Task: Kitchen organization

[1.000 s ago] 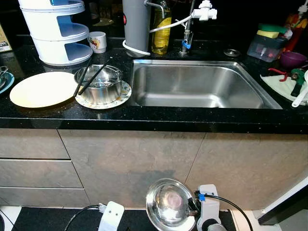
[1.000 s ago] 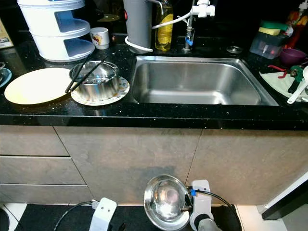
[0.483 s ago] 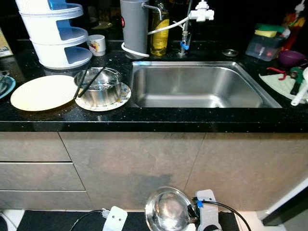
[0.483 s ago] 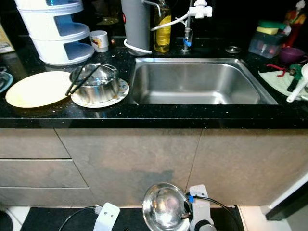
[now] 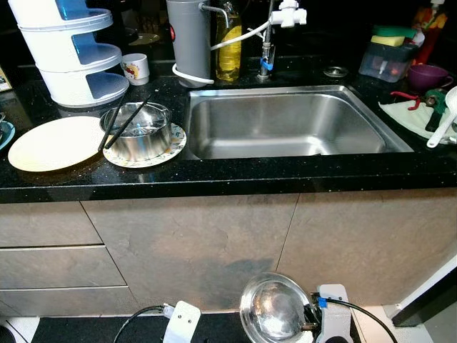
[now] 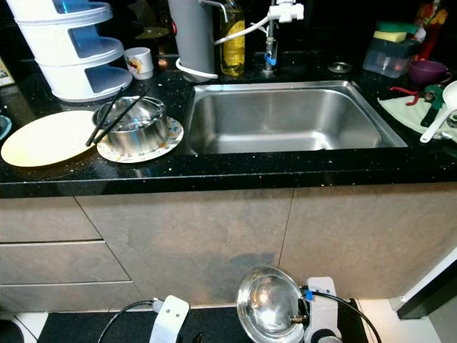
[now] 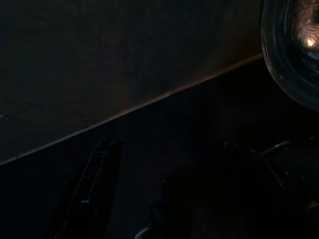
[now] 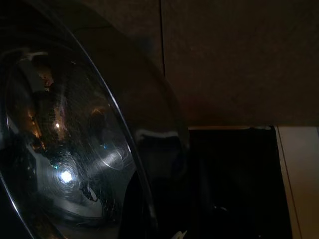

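My right gripper [image 5: 312, 326] hangs low in front of the cabinet doors, shut on the rim of a shiny steel bowl [image 5: 275, 311]. The bowl's inside faces up, and its curved wall [image 8: 65, 149] sits close in the right wrist view. My left gripper [image 5: 180, 327] hangs idle beside it; in the dark left wrist view its fingers [image 7: 94, 189] stand apart, with the bowl's edge [image 7: 294, 50] nearby. On the black counter, a second steel bowl [image 5: 137, 131] holding black chopsticks sits on a patterned plate. A cream plate [image 5: 53, 143] lies to its left. The steel sink [image 5: 285, 125] is empty.
A white tiered rack [image 5: 64, 50], a mug [image 5: 134, 68], a grey cylinder [image 5: 189, 36], an oil bottle [image 5: 228, 46] and the faucet [image 5: 278, 18] line the counter's back. A sponge box [image 5: 389, 53], purple bowl [image 5: 427, 75] and white ladle [image 5: 446, 118] sit to the right. Drawers [image 5: 50, 246] lie below left.
The whole picture has shifted, so the camera has moved. The held bowl and right gripper now sit further right and lower in view. Nothing on the counter has moved.
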### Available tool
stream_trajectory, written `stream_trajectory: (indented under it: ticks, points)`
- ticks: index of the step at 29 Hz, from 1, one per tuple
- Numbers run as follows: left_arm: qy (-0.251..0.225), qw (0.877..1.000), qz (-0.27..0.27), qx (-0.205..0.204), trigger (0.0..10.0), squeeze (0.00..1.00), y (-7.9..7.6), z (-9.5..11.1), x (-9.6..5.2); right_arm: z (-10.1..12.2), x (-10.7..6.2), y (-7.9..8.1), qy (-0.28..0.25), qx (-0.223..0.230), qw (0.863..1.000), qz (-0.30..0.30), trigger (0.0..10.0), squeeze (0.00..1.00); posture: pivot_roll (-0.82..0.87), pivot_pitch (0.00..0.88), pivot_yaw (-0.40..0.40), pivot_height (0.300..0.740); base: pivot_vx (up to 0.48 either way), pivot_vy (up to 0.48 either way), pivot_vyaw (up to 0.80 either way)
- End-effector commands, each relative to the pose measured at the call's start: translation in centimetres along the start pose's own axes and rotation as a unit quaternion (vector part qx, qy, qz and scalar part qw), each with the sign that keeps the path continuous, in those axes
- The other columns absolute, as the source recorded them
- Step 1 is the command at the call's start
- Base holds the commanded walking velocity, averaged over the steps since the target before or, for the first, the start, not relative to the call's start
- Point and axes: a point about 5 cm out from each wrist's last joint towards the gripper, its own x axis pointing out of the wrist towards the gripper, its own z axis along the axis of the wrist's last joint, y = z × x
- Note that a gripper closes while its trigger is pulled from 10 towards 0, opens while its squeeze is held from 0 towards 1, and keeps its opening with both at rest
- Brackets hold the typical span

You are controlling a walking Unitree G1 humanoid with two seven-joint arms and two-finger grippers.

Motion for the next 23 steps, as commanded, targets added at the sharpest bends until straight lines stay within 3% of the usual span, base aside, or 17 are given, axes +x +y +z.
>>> stream_trajectory:
  ticks: [1,10,21,22,23]
  points:
    - [0.015,1.000,-0.004,-0.002,10.0,0.00,-0.5,-0.6,-0.1,0.4,0.0,-0.3,-0.015,0.008,1.000,-0.007,10.0,0.00,-0.17,0.148,0.024,0.740,0.000,0.000,0.00]
    - [-0.007,0.999,0.046,-0.001,10.0,0.00,2.4,1.3,0.9,2.5,1.1,1.4,-0.046,0.018,0.998,0.024,10.0,0.00,-0.17,0.150,-0.014,0.740,0.000,0.000,0.00]
    - [-0.008,0.998,0.068,-0.005,10.0,0.00,4.6,1.1,0.4,2.4,1.4,3.3,-0.043,0.028,0.998,0.038,10.0,0.00,-0.13,0.151,0.000,0.740,0.000,0.000,0.00]
    - [-0.008,0.998,0.069,0.001,10.0,0.00,5.0,1.1,0.3,2.3,1.4,3.6,-0.042,0.030,0.998,0.039,10.0,0.00,-0.13,0.157,0.002,0.740,0.000,0.000,0.00]
    - [-0.014,0.997,0.076,0.006,10.0,0.00,6.4,1.6,0.3,2.2,1.4,4.6,-0.039,0.028,0.997,0.053,10.0,0.00,-0.12,0.173,0.007,0.740,0.000,0.000,0.00]
